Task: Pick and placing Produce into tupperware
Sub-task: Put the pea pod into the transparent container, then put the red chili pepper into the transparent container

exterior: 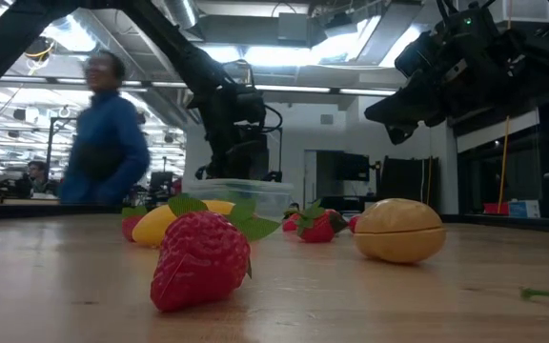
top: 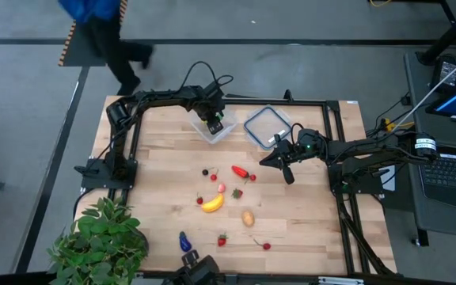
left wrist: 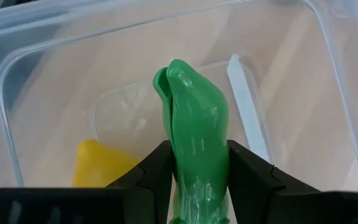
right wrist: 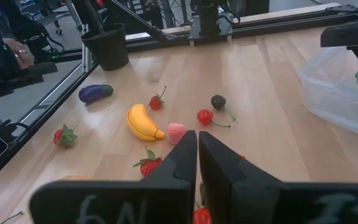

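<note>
Left gripper [left wrist: 197,180]: the two dark fingers [left wrist: 157,171] are clamped on a green toy vegetable [left wrist: 194,134], which stands up between them directly over the open tupperware [left wrist: 36,56]. A yellow piece [left wrist: 101,165] lies on the tub floor just beside the fingers, partly hidden by them. The tub's clear walls ring the gripper on all sides shown; its near wall is cut off by the frame edge.

In the high view the left gripper [top: 214,121] hangs over the tupperware [top: 212,131] near the table's far edge, with the flat lid [top: 266,127] just beside the tub.

Right gripper [right wrist: 197,155]: fingers [right wrist: 179,165] pressed together with only a thin gap, holding nothing. It hovers above the table [top: 157,166], near the lid, at [top: 285,168] in the high view.

Loose produce lies in the table's middle, well apart from both tub and edges: banana [right wrist: 143,122], pink piece [right wrist: 176,132], cherry [right wrist: 205,116], dark berry [right wrist: 218,101], strawberry [right wrist: 156,101]. A red piece under the right fingers is largely hidden.

A person [exterior: 108,143] in blue stands beyond the table; a potted plant [top: 101,241] covers one near corner.
</note>
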You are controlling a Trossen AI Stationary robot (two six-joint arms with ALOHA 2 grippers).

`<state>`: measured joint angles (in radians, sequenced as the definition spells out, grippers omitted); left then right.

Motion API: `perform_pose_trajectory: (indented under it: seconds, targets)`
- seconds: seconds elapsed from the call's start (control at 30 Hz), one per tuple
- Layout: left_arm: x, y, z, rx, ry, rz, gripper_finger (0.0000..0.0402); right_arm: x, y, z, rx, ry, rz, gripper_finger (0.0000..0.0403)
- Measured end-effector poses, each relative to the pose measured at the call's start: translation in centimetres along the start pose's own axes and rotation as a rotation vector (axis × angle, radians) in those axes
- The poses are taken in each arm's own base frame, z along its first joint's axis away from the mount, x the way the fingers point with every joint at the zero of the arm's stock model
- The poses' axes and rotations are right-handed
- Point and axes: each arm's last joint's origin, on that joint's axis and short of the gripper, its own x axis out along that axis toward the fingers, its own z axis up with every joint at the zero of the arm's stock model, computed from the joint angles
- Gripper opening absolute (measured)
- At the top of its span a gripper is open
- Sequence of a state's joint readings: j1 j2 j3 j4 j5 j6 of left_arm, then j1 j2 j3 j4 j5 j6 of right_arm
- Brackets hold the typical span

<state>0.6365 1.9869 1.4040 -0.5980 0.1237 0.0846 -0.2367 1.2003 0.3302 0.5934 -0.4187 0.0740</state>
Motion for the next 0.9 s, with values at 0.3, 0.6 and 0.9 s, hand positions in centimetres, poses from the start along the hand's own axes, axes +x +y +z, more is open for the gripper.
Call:
perform_pose_trajectory:
  seconds: [0.3,0.6,0.9]
  targets:
    - [0.0,-0.2,0.0,0.003,0.005,-0.003,0.0157,0.0,0.0,0.0,0.0,0.0,0.0,0.0021]
    - [-0.3,-0.2,0.0,0.007,0.002,-0.003,0.0188,0.0,0.0,0.0,0.0,0.0,0.0,0.0021]
    - [-3.1,-0.5,-0.6,0.03,0.042,0.047,0.0187,0.0,0.0,0.0,0.0,0.0,0.0,0.0021]
